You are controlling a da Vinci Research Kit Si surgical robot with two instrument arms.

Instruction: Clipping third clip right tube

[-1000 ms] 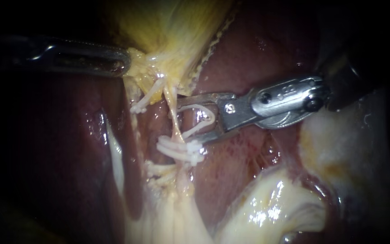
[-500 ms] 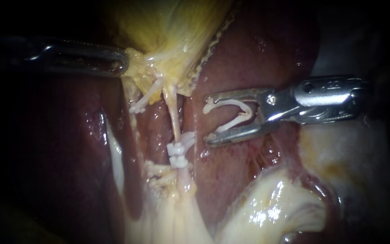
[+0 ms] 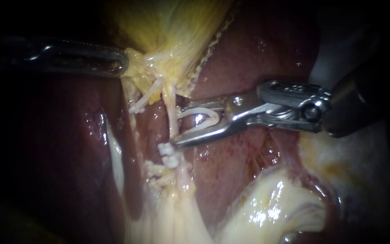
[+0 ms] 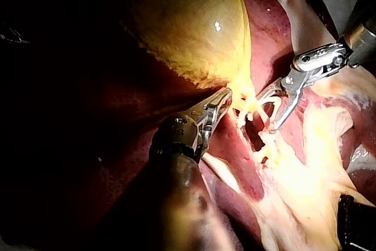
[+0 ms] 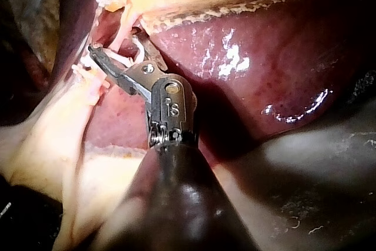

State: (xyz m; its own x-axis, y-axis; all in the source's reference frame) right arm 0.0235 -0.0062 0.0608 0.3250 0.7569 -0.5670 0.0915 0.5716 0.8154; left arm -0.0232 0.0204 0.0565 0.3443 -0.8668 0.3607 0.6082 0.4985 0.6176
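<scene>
My right instrument comes in from the right. Its jaws stand wide apart, holding a white clip between them. They straddle the thin pale right tube, just above two white clips on that tube. The left tube carries its own white clip. My left instrument is shut on the yellow gallbladder at its neck. The left wrist view shows that grip and the right instrument's jaws beside it. In the right wrist view the jaws reach the tubes.
Dark red liver lies behind and around the tubes. Pale glistening fatty tissue bulges below my right instrument. A whitish strand runs down beside the left tube.
My right instrument drew back to the right off the tube, then moved left again, so its jaws now straddle the tube above the two clips. The left instrument stayed put.
</scene>
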